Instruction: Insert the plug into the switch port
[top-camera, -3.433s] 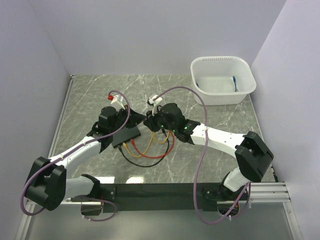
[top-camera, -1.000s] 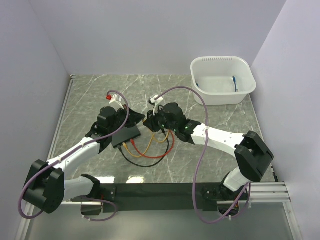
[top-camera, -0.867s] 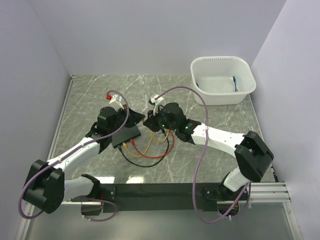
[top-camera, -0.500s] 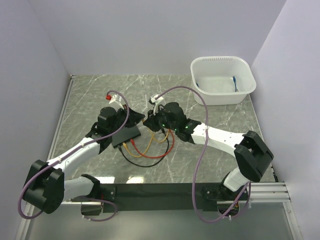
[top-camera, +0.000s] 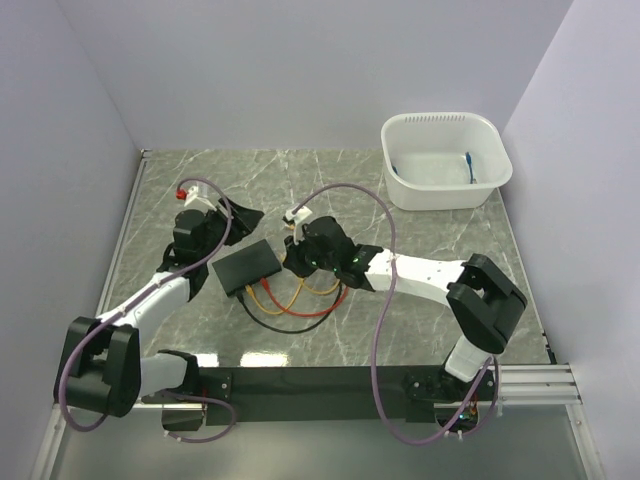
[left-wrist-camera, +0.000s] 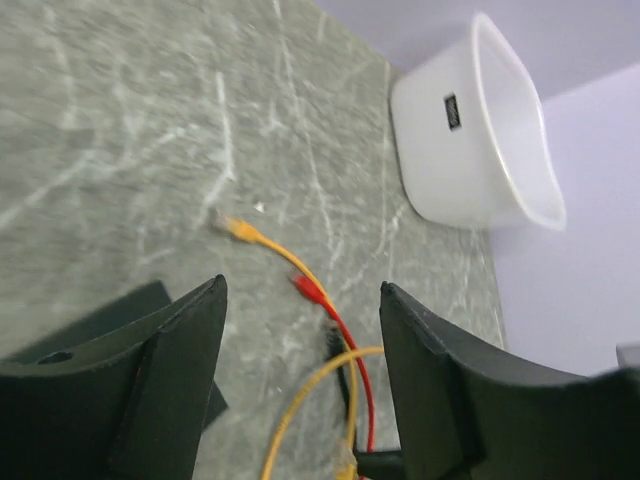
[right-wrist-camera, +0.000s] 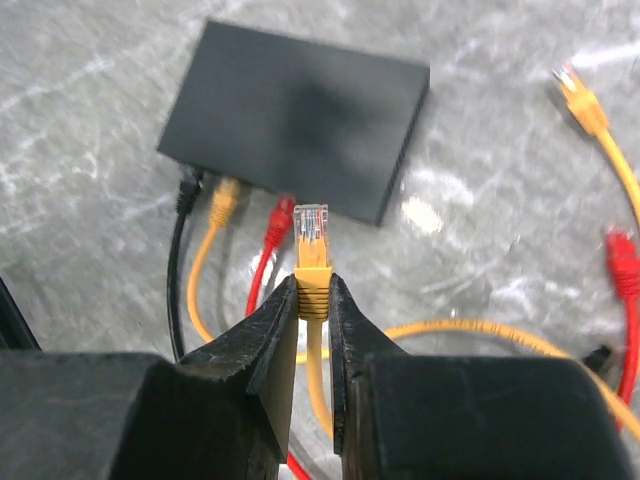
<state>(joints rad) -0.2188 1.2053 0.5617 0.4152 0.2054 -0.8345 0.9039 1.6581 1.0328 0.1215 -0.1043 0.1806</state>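
Right wrist view tells most. The right tool (right-wrist-camera: 312, 295) is closed nearly all the way, pinching the plug (right-wrist-camera: 311, 228) by its yellow boot. The clear tip points at the switch (right-wrist-camera: 300, 115) and sits just short of its near edge, close beside the red cable (right-wrist-camera: 280, 225) already seated there. A black cable (right-wrist-camera: 186, 190) and a second yellow cable (right-wrist-camera: 224, 198) are seated further along that same edge. The free switch port (right-wrist-camera: 338, 208) appears to lie on the other side of the red one, towards the switch's corner.

The left tool (left-wrist-camera: 300, 380) stands wide open with nothing between its fingers, off beyond the switch's far left corner.

To do this step well, I judge the plug should shift sideways until it is square to the free port. It should stay level with the table (right-wrist-camera: 80, 80), then press straight in until it latches. Nothing braces the switch, so a skewed push may slide it.

The plug has a clear head with thin coloured contacts showing. Its latch side cannot be told.
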